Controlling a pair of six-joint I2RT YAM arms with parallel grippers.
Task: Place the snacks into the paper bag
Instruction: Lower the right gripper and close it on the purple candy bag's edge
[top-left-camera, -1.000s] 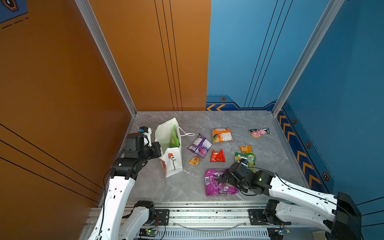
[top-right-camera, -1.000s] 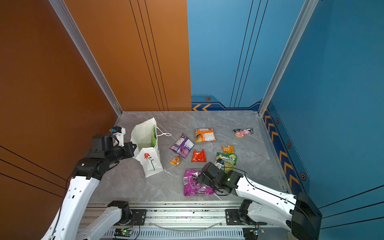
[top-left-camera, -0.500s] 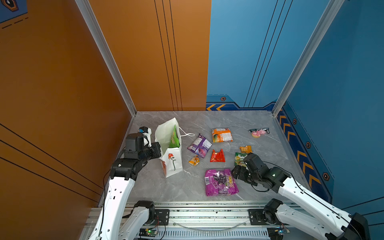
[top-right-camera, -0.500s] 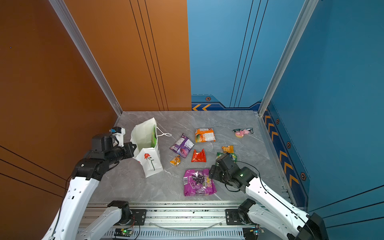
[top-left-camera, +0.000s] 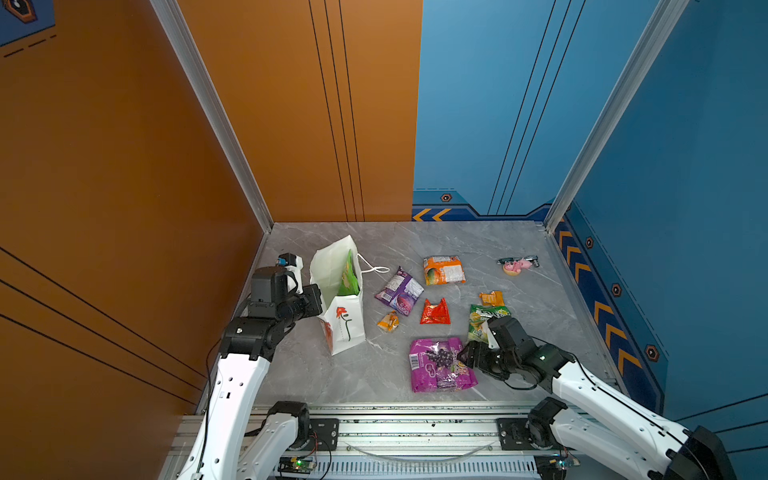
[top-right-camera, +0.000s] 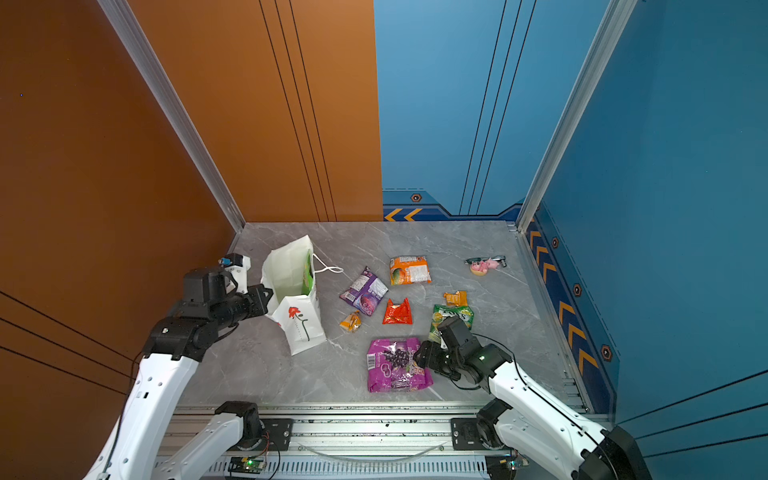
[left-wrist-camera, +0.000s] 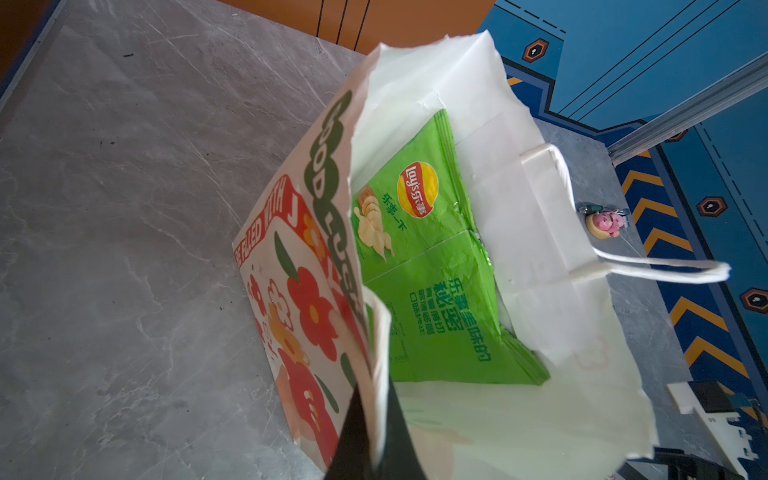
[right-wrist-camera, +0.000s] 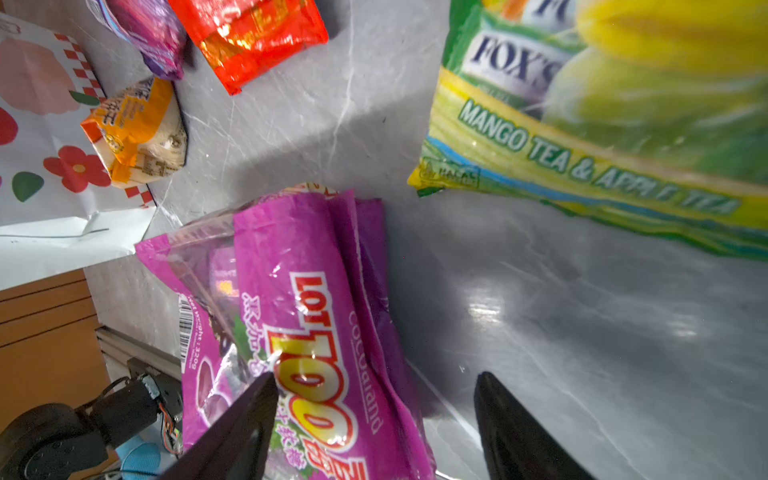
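Pinching the paper bag (top-left-camera: 338, 336) by its rim, the left gripper (left-wrist-camera: 376, 399) is clamped shut on the paper; a green Lay's packet (left-wrist-camera: 428, 266) stands inside. The right gripper (right-wrist-camera: 376, 376) has its jaws apart, straddling one edge of the magenta Lot 100 packet (right-wrist-camera: 299, 257) lying on the marble tabletop (right-wrist-camera: 582, 332), just beside the Fox's packet (right-wrist-camera: 602, 137).

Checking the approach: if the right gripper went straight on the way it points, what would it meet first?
Probably the magenta packet: the right gripper points at it, and the packet's edge lies between the open jaws.
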